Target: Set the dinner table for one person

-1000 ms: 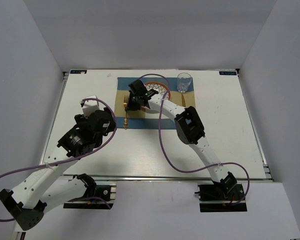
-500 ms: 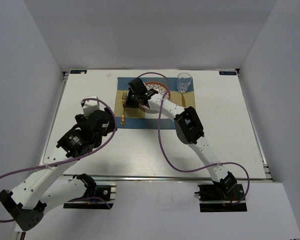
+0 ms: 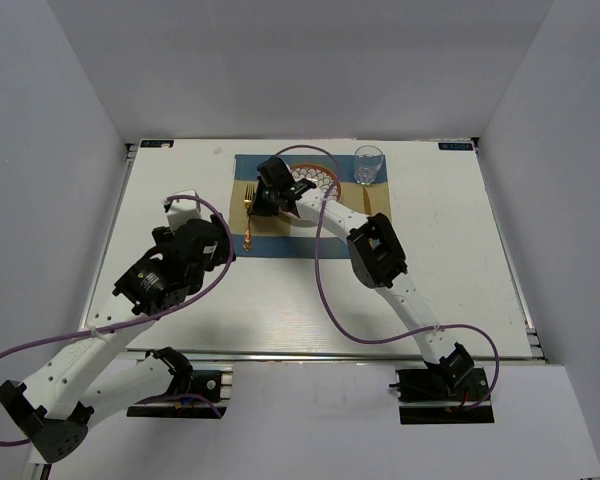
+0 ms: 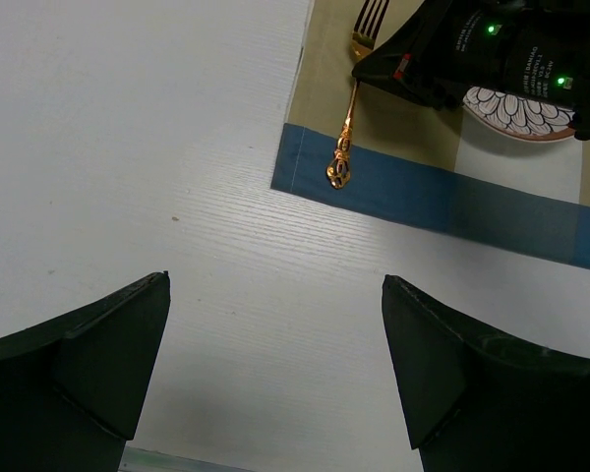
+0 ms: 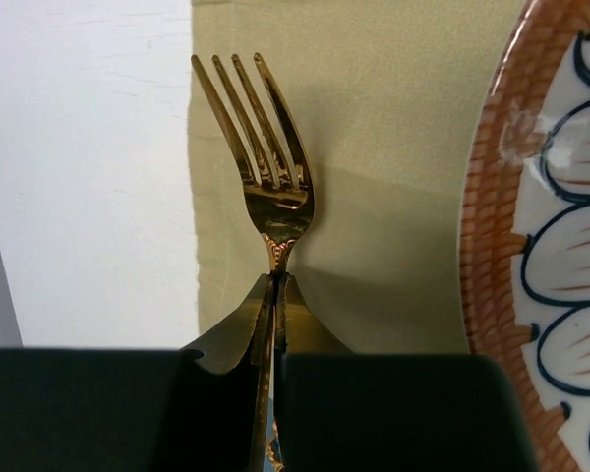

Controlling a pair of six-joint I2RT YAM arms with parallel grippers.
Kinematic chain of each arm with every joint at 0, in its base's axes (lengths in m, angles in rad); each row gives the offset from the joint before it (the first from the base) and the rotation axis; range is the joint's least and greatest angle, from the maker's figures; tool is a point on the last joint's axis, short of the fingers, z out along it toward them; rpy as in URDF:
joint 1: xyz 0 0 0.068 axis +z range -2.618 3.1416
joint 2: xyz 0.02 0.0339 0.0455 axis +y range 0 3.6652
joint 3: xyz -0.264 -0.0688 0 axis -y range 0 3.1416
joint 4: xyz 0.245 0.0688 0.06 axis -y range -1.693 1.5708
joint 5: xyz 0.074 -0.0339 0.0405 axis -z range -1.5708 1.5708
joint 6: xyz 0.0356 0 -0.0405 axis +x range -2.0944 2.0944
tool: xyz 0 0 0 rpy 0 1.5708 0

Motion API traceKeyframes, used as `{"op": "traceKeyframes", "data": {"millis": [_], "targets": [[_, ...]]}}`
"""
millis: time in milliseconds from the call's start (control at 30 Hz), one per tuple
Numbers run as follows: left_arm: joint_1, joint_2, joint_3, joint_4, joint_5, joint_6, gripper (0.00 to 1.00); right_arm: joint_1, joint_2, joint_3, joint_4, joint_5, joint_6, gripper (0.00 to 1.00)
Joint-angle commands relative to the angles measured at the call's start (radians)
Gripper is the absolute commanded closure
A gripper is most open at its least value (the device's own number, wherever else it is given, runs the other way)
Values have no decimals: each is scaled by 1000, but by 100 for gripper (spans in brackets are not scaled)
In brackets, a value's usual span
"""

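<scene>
The white dinner table (image 3: 430, 270) carries a blue-and-beige placemat (image 3: 280, 246). On the mat lie an orange-rimmed patterned plate (image 3: 320, 178) and a gold fork (image 3: 249, 218) along its left side. My right gripper (image 3: 261, 203) is shut on the fork's neck (image 5: 275, 258), just below the tines (image 5: 261, 147), with the plate's rim (image 5: 511, 246) to the right. My left gripper (image 4: 275, 278) is open and empty above bare table near the mat's front-left corner (image 4: 287, 182). It sees the fork (image 4: 346, 118) and the right gripper (image 4: 442, 59) ahead.
A clear glass (image 3: 369, 164) stands at the mat's far right corner. A second gold utensil (image 3: 367, 203) lies right of the plate. Grey walls enclose the table on three sides. A metal rail (image 3: 380, 355) runs along the near edge.
My right gripper has shifted the fork slightly toward the far side along the mat's left strip. The left arm has barely moved.
</scene>
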Motion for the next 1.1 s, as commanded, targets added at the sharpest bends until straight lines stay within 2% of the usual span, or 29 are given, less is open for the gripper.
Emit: {"op": "traceKeyframes", "data": {"millis": [0,800,900,1067], "targets": [[4,-18,-10,19,13,16,2,-1,25,44,42,20,-8,100],[4,-32,-18,28,35,30,2,10,31,7,68,69,81,97],[4,-32,-18,26,37,31,2,10,29,6,63,68,76,95],[4,-36,-18,29,38,33,2,13,25,1,63,61,70,79]]}}
